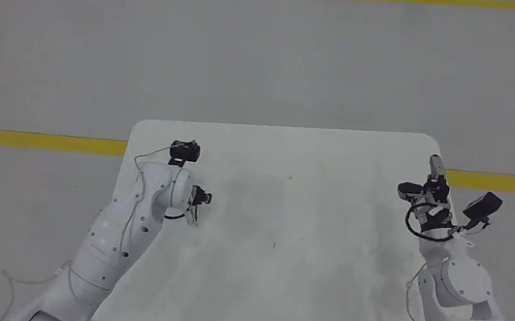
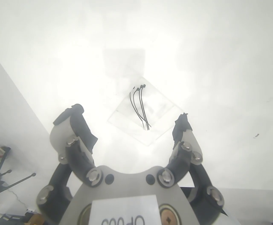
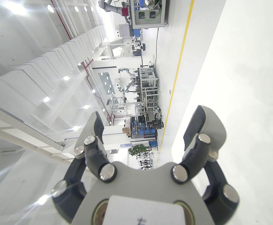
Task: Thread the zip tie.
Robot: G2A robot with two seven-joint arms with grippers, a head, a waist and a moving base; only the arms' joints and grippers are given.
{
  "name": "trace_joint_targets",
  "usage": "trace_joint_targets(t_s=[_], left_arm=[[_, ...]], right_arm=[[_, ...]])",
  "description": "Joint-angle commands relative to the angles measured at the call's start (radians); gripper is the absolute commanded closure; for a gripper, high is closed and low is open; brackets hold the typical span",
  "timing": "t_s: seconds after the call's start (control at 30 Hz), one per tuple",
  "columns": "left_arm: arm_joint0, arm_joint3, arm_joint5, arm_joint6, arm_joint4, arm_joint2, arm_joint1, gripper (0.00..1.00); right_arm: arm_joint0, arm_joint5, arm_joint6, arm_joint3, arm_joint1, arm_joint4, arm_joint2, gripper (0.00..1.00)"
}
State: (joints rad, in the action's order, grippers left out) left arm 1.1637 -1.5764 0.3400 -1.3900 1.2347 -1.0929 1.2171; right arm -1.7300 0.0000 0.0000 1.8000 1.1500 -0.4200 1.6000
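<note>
Since the zip ties (image 2: 139,106) are thin black plastic strips, they should weigh almost nothing, flex readily along their length and slide easily on a smooth surface. 3 or 4 of them lie in a loose bundle on a clear flat sheet (image 2: 166,110) on the white table (image 2: 213,74). Their small square heads are fanned apart at the end farther from the left gripper (image 2: 128,116), and their tails cross at the nearer end.

The left gripper hovers over the left side of the table, just short of the sheet, with its fingers spread wide and nothing between them. The right gripper (image 3: 147,115) sits at the table's far right corner, well apart from the ties. It is likewise spread and empty, and it faces out toward the room.

Lying so flat, a tie leaves little to pinch, and the crossed tails would likely come up together. The head end looks the better place to take hold — it is stiffer, thicker and separated from its neighbours. Threading would then need the second gripper pinching close to the tail tip, since a longer free length would probably droop and miss the slot.
</note>
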Motion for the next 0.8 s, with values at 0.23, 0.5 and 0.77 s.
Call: trace_joint_targets(t_s=[0.23, 0.5, 0.77], left_arm=[[0.0, 0.0, 0.0, 0.0, 0.0, 0.0, 0.0, 0.0], [0.015, -0.029, -0.011, 0.022, -0.015, 0.005, 0.001, 0.0], [0.024, -0.056, -0.009, 0.0, -0.054, 0.004, 0.001, 0.0]], right_arm=[[0.0, 0.0, 0.0, 0.0, 0.0, 0.0, 0.0, 0.0], [0.0, 0.0, 0.0, 0.0, 0.0, 0.0, 0.0, 0.0], [0.0, 0.0, 0.0, 0.0, 0.0, 0.0, 0.0, 0.0]])
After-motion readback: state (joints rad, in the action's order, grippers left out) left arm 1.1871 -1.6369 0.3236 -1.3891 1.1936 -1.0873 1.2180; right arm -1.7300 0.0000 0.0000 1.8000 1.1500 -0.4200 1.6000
